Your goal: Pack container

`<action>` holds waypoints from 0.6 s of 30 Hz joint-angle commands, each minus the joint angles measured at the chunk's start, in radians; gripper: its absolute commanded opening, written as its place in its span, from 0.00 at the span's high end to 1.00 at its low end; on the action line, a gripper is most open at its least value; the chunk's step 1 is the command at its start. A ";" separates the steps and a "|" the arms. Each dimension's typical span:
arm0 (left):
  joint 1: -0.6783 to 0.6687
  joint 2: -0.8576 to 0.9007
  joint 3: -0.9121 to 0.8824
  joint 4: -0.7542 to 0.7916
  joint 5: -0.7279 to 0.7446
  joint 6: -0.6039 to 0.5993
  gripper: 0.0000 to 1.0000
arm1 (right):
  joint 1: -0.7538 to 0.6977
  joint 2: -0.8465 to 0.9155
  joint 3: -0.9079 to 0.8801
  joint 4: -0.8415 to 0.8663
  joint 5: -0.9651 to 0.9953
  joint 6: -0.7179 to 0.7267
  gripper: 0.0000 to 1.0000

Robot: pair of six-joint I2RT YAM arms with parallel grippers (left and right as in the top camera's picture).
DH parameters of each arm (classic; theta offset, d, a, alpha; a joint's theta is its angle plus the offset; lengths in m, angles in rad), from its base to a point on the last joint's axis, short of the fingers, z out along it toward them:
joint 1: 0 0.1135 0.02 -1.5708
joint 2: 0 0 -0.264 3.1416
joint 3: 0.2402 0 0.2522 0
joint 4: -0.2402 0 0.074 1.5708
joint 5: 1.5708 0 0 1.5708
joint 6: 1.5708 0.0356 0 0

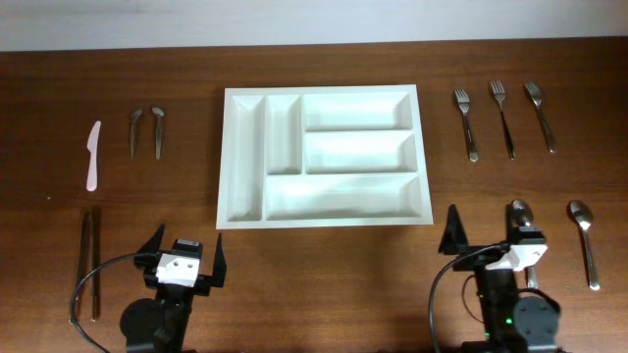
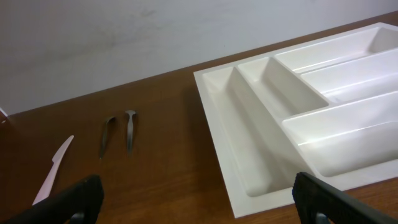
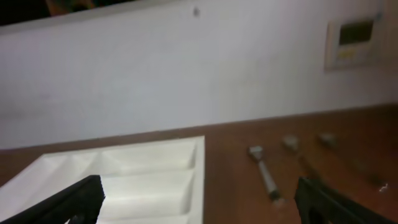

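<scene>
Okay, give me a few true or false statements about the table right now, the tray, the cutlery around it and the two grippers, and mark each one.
1. Every compartment of the white tray is empty. True.
2. Three forks lie on the table to the right of the tray. True.
3. The white knife lies inside the tray. False: it lies on the table, well to the left of the tray.
4. The left gripper holds a spoon. False: it is open and holds nothing.
5. The right gripper is open. True.
</scene>
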 commanded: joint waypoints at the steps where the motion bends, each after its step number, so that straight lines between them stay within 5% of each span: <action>1: -0.006 -0.001 -0.005 0.000 -0.007 -0.003 0.01 | 0.003 0.108 0.175 -0.061 0.142 -0.122 0.01; 5: -0.006 -0.001 -0.005 0.000 -0.007 -0.002 0.01 | -0.014 0.361 0.469 -0.271 0.278 -0.152 0.01; 11: -0.006 -0.001 -0.005 0.000 -0.007 -0.002 0.01 | -0.088 0.869 1.072 -0.710 0.144 -0.290 0.01; 18: -0.006 -0.001 -0.005 0.000 -0.007 -0.003 0.01 | -0.100 1.349 1.675 -1.112 0.085 -0.289 0.01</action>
